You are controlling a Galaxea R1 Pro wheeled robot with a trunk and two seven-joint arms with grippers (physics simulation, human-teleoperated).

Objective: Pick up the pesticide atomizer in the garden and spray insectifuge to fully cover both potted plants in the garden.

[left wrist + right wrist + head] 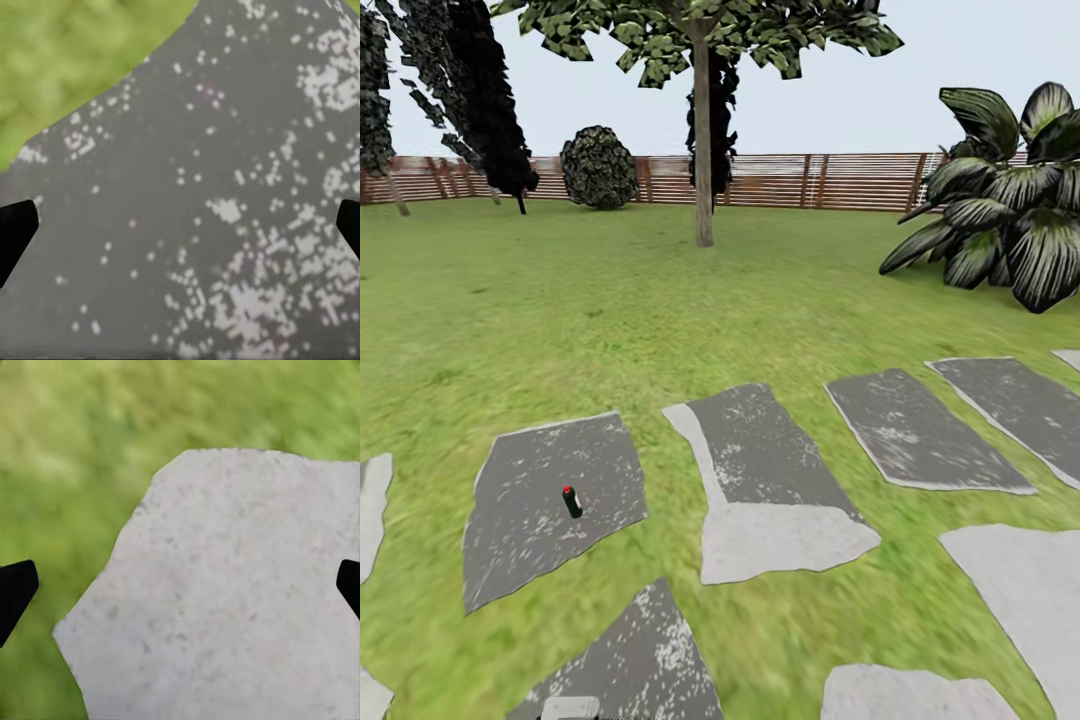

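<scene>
You see matt, rough stepping stones [555, 505], dark grey with white speckles, set in soft lawn [560, 320]. The fence [810, 180] behind looks like brown slatted wood. The bottle [572, 501] appears dark and smooth.

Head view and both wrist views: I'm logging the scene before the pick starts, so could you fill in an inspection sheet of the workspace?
Surface: green lawn crossed by grey stepping stones, some dark and speckled, some pale.
Job's things: pesticide atomizer, small dark bottle with a red top, on a dark stepping stone, ungrasped. Potted plants: nothing seen.
Clutter: nothing seen.
Grippers: left tool open over a dark speckled stone; right tool open over a pale stone edged by grass. Both hold nothing.
Cables: nothing seen.
Surroundings: brown slatted fence, slim-trunked tree, round dark bush, large broad-leaved plant.
</scene>
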